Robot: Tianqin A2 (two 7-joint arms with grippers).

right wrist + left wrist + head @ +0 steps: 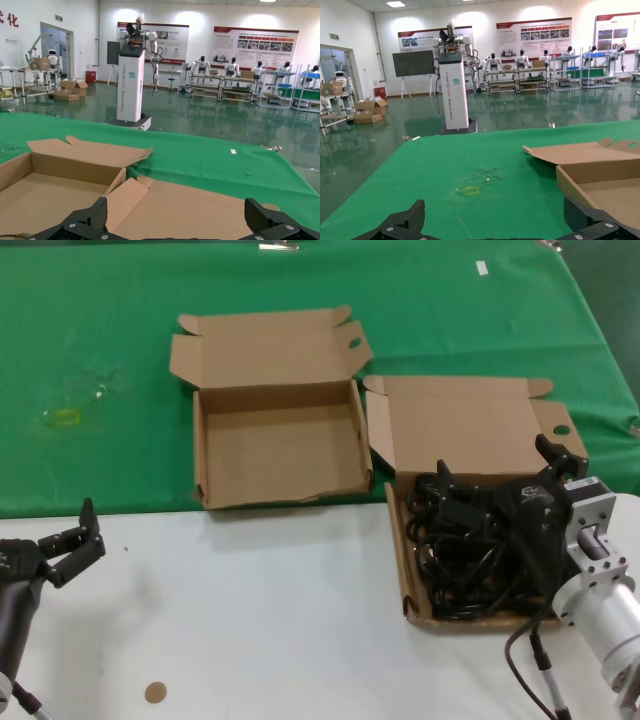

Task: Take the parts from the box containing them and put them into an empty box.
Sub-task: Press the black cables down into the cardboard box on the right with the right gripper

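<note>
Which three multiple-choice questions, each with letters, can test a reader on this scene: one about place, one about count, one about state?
1. Where is the right pincer?
A. Over the box of black parts
B. Over the empty box
C. On the green cloth

2. How many cardboard boxes are on the table?
A. One
B. Two
C. Three

3. How do the lids stand?
A. Both shut
B. One shut
C. Both open

Answers: 1 A, its open fingers hang over the black parts; 2 B, two boxes lie side by side; 3 C, both lids are folded back. The left pincer waits open over the white table.
</note>
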